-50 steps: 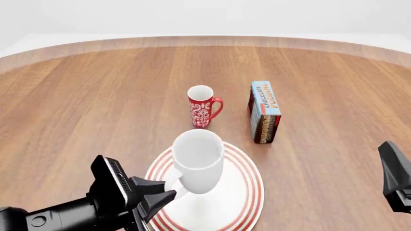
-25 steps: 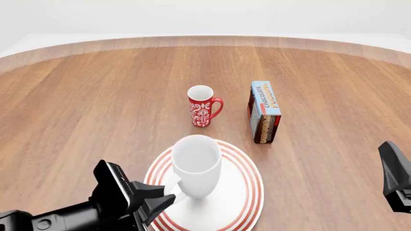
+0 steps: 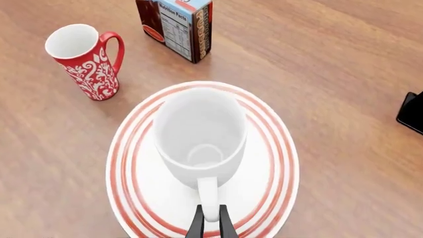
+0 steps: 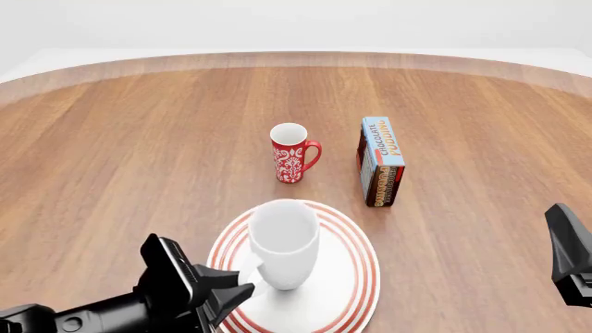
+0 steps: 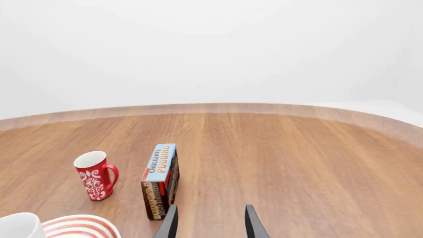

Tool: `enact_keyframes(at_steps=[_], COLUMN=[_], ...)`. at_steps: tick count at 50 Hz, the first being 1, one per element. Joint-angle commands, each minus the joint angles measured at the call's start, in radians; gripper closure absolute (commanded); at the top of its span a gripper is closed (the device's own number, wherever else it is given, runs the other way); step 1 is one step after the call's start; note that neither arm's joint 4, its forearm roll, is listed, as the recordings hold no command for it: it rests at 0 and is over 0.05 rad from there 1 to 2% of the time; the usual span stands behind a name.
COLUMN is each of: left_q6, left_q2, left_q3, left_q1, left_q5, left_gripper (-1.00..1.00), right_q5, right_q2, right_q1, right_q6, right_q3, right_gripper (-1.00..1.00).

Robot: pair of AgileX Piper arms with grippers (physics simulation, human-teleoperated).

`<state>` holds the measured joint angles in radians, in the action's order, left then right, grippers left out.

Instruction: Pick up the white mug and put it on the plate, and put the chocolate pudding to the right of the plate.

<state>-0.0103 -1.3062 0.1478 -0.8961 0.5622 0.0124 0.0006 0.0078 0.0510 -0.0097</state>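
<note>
The white mug [image 4: 283, 239] stands upright in the middle of the plate [image 4: 364, 272], its handle toward me. My left gripper [image 3: 210, 228] is shut on that handle, its thin black fingers [image 3: 196, 227] pinching it from both sides. In the left wrist view the white mug [image 3: 198, 126] stands on the red-ringed plate [image 3: 281, 148]. The chocolate pudding [image 4: 381, 163] stands upright on the table beyond the plate's far right rim. My right gripper [image 5: 210, 225] is open and empty, well short of the chocolate pudding [image 5: 160, 181] and to its right. The right arm [image 4: 568, 253] hangs at the right edge.
A slim red mug [image 4: 291, 152] with a white pattern stands beyond the plate, left of the pudding carton, also seen as the red mug [image 3: 86, 59] and the red mug [image 5: 94, 176]. Wooden tabletop stretches to a curved far edge.
My left gripper has lowered the white mug onto the plate. The right arm, pudding and red mug have not moved.
</note>
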Motion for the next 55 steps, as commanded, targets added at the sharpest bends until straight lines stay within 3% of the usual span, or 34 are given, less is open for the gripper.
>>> enact_keyframes(at_steps=[1, 21, 22, 41, 55], left_q6=[-0.001, -0.016, -0.016, -0.018, -0.004], left_q2=[-0.028, -0.054, -0.054, -0.022, 0.173], left_q3=[-0.002, -0.010, -0.011, -0.006, 0.018], left_q1=[0.002, 0.002, 0.002, -0.002, -0.026], left_q5=[0.025, 0.049, 0.048, 0.020, -0.142], left_gripper=[1.00, 1.00, -1.00, -1.00, -1.00], right_q5=[0.000, 0.000, 0.000, 0.000, 0.000], right_q2=[0.000, 0.000, 0.000, 0.000, 0.000], right_q1=[0.000, 0.000, 0.000, 0.000, 0.000], right_q6=[0.000, 0.000, 0.000, 0.000, -0.001], right_q3=[0.000, 0.000, 0.000, 0.000, 0.000], right_gripper=[-1.00, -1.00, -1.00, -1.00, -1.00])
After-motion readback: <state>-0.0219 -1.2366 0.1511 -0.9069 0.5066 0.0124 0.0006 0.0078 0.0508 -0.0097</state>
